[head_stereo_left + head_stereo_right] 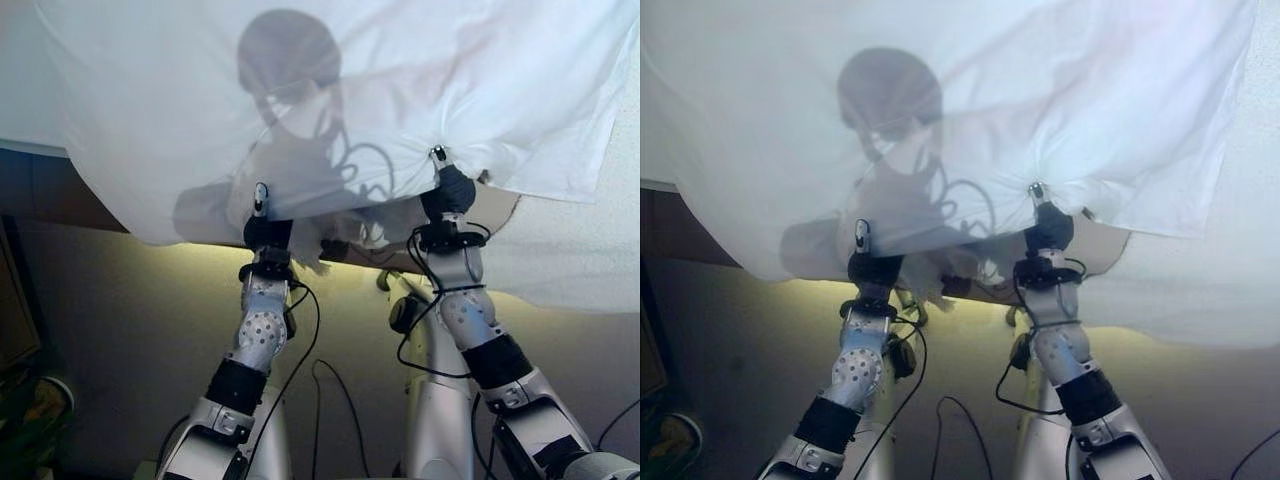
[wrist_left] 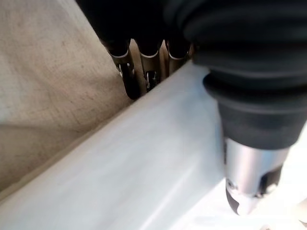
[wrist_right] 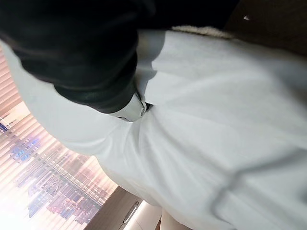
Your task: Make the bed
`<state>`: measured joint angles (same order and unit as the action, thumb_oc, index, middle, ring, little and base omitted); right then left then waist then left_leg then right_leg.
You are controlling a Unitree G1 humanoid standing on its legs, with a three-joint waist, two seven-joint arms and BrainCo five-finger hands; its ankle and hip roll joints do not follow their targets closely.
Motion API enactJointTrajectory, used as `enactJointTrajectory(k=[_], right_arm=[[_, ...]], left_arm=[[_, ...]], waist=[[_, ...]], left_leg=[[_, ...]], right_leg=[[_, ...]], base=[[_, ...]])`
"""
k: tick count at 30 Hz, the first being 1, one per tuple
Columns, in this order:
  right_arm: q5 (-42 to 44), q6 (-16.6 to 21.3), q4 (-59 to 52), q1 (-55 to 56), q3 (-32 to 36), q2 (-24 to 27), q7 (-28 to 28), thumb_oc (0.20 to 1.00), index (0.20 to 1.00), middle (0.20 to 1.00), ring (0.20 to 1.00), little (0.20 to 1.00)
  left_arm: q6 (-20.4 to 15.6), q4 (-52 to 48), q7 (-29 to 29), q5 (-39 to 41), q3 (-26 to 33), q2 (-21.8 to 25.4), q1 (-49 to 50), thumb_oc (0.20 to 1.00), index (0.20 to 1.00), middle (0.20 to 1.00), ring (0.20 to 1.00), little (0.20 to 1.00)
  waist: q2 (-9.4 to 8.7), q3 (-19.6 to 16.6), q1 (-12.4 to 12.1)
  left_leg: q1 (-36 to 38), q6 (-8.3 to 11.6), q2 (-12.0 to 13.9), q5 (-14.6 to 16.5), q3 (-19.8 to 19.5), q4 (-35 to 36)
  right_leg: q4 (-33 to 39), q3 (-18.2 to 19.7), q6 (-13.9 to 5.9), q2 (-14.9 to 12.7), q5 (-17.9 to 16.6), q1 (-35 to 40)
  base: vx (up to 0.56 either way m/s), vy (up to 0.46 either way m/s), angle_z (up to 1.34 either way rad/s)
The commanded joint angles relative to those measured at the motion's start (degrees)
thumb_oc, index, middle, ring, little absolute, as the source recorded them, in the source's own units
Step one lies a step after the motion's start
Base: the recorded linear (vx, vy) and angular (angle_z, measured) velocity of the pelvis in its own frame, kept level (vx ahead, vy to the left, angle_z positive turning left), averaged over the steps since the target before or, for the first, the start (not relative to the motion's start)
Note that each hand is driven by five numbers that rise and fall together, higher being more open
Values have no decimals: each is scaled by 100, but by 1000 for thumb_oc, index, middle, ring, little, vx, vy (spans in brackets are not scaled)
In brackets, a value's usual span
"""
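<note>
A thin white sheet (image 1: 420, 90) is lifted and spread across the upper part of the head views, with light coming through it. My left hand (image 1: 266, 226) is raised at its lower edge and open. In the left wrist view the cloth (image 2: 144, 163) runs between the curled fingers (image 2: 139, 72) and the thumb (image 2: 249, 182). My right hand (image 1: 449, 190) is higher and to the right. It pinches a gathered bunch of the sheet, which puckers round the grip (image 3: 158, 120). The sheet's right corner (image 1: 585, 170) hangs free.
The bed's dark frame edge (image 1: 50, 185) runs behind the sheet on the left, with a lit strip (image 1: 180, 250) beneath it. White bedding (image 1: 590, 260) lies at the right. Beige mattress fabric (image 2: 43, 72) shows past the left hand. A window with blinds (image 3: 33, 163) is behind the right hand.
</note>
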<state>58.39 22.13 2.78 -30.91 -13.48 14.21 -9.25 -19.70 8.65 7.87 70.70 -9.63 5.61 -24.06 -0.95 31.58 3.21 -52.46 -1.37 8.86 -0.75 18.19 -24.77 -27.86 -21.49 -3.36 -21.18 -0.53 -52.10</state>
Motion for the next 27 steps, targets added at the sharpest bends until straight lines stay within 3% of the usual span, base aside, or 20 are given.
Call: enactJointTrajectory(k=[1,21,23,24,27], right_arm=[[-205,697,-632,251,1318,557,49,200,200,200,200,200],[-170,606,-532,270,1290,736,230,200,200,200,200,200],[-170,610,-544,289,1267,729,244,200,200,200,200,200],[-173,607,-558,305,1247,720,249,200,200,200,200,200],[-205,596,-568,327,1212,707,241,200,200,200,200,200]], left_arm=[[-1387,-58,239,140,1905,1069,436,1000,1000,1000,1000,1000],[-1308,229,175,-136,2163,1528,374,1000,1000,1000,1000,1000],[-1309,260,177,-137,2190,1541,356,529,529,529,529,529],[-1316,283,183,-146,2199,1552,342,200,200,200,200,200],[-1340,304,197,-169,2211,1556,313,200,200,200,200,200]], waist=[[199,-178,-69],[271,-178,-65],[261,-178,-60],[253,-178,-52],[251,-178,-47]], left_leg=[[406,109,-259,960,149,-401],[411,120,-237,934,129,-404],[414,120,-233,933,126,-405],[414,122,-234,931,128,-413],[421,126,-236,921,116,-401]], right_leg=[[41,-234,-661,-74,-294,-85],[-11,-182,-630,-18,-228,-114],[-21,-175,-627,-10,-221,-117],[-30,-167,-623,-5,-213,-124],[-40,-147,-625,1,-208,-129]], base=[[0,0,0],[0,0,0],[0,0,0],[0,0,0],[0,0,0]])
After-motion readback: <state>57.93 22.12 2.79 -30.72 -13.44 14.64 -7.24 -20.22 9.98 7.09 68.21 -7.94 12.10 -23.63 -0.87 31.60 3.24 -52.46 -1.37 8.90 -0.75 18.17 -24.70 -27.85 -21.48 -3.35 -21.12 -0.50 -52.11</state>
